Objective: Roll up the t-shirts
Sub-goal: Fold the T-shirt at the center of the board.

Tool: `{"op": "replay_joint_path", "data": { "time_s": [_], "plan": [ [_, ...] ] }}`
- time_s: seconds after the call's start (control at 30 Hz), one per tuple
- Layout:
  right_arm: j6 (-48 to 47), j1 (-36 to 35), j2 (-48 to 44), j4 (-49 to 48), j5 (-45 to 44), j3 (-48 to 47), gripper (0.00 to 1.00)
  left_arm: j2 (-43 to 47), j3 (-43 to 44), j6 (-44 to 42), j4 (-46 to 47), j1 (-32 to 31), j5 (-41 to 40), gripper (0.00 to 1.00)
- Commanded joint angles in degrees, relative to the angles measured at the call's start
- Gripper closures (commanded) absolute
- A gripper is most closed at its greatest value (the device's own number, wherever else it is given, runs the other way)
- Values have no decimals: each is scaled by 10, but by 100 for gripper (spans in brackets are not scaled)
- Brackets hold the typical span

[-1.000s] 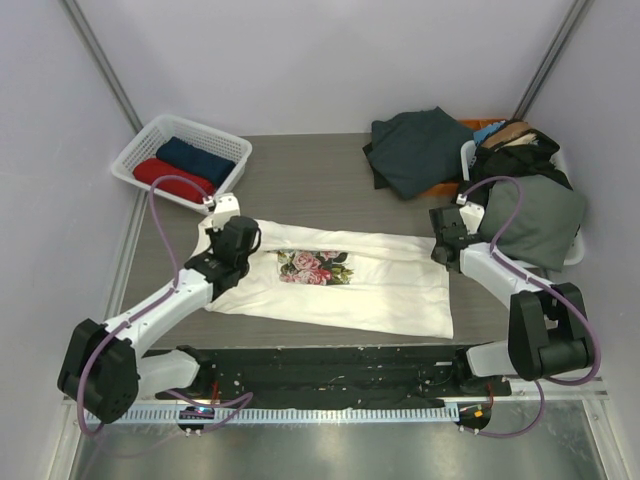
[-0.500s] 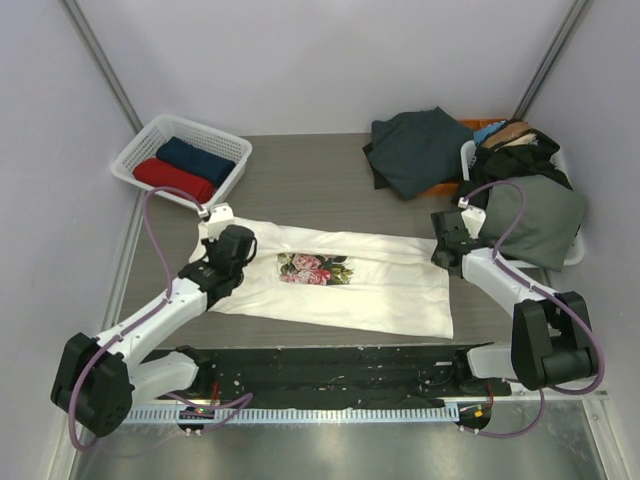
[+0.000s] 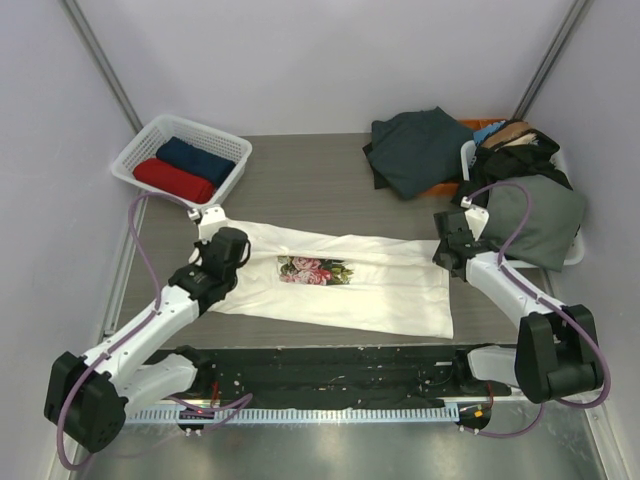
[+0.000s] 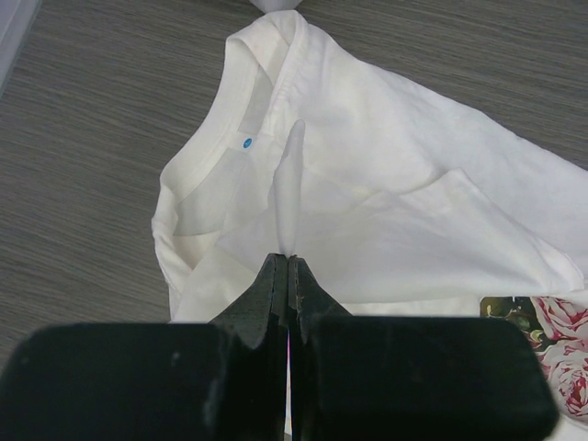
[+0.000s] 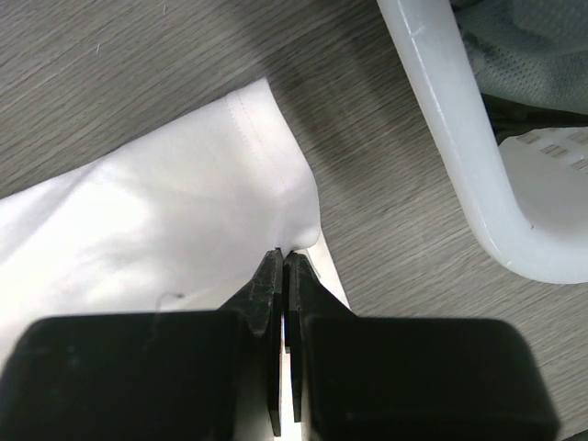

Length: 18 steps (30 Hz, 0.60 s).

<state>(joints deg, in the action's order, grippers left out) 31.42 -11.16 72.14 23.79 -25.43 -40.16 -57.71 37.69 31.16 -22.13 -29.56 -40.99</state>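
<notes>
The cream-white t-shirt [image 3: 380, 290] with a pink rose print [image 3: 313, 269] lies flat across the table, folded lengthwise. My left gripper [image 3: 222, 252] is shut on a pinched ridge of fabric just below the collar [image 4: 241, 138]; its tips show in the left wrist view [image 4: 288, 260]. My right gripper [image 3: 447, 250] is shut on the shirt's far hem corner [image 5: 276, 175], tips seen in the right wrist view [image 5: 284, 256]. A red rolled shirt [image 3: 172, 180] and a navy one [image 3: 196, 158] lie in the basket.
The white lattice basket [image 3: 133, 153] stands at the back left. A dark green garment [image 3: 418, 150] lies at the back right. A white bin [image 3: 574, 252] holding a grey-green garment [image 3: 535, 215] stands close beside my right gripper; its rim shows in the right wrist view [image 5: 459, 138].
My left gripper has shifted left and a little nearer with the collar end. My right gripper has edged right. The shirt looks stretched longer between them.
</notes>
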Motion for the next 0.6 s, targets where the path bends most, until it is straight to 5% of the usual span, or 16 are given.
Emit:
{"op": "replay_joint_path", "data": {
  "time_s": [0.0,0.3,0.4,0.43,0.57],
  "plan": [
    [2,-2,-16,4,2,-4,99,12,22,10,-5,-1,-15,100],
    [22,-2,-24,3,25,26,99,6,27,49,-56,-1,-6,100],
    [36,-3,-23,10,39,29,84,8,20,60,-63,-1,15,100],
    [40,-3,-20,14,40,29,63,8,13,64,-63,-1,34,100],
    [55,-3,-40,31,25,27,53,-7,0,82,-63,-1,66,100]
  ]
}}
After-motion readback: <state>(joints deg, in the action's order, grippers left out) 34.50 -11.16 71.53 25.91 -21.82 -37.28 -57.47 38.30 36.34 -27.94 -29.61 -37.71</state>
